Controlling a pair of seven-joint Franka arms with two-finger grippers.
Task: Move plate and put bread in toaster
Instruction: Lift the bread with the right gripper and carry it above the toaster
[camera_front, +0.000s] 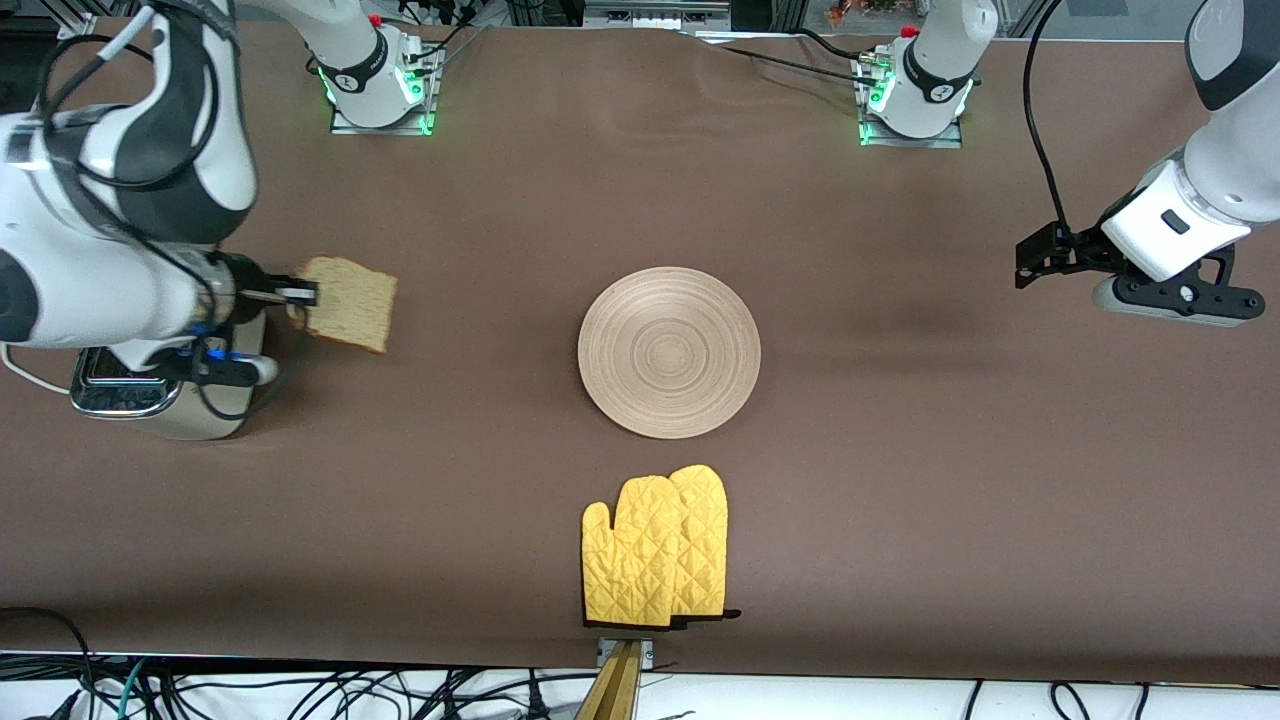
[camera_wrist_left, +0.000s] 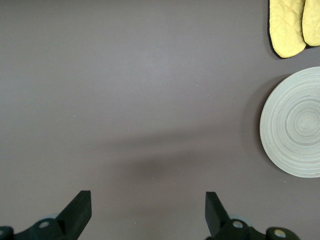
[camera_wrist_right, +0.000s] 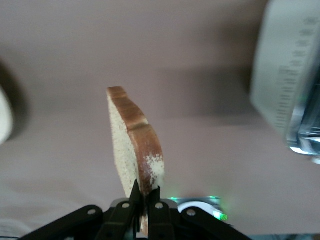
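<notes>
Right gripper (camera_front: 297, 294) is pinched shut on one edge of the bread (camera_front: 350, 302), holding the slice up in the air at the right arm's end of the table, just beside the toaster (camera_front: 150, 398). From where I stand, the slice sticks out from the fingers toward the middle of the table, while the toaster sits under the wrist itself, nearer the table edge at that end and mostly hidden by the arm. In the right wrist view the bread (camera_wrist_right: 136, 145) stands on edge, thin side to the camera, gripped at its lower crust, and the toaster (camera_wrist_right: 290, 85) shows as a pale blurred block off to one side of it. That is the relation that matters, I think: the slots lie back toward the arm from the slice, so the bread would have to be drawn over the chrome top and lined up along a slot before it can drop in. I cannot make out from here which way the slots run. The plate (camera_front: 669, 351) lies flat in the middle of the table with nothing on it, and a pair of yellow oven mitts (camera_front: 655, 548) lies nearer the front edge. Left gripper (camera_front: 1140, 272) waits, fingers spread wide and holding nothing, over bare tabletop at the left arm's end, well apart from the plate.
</notes>
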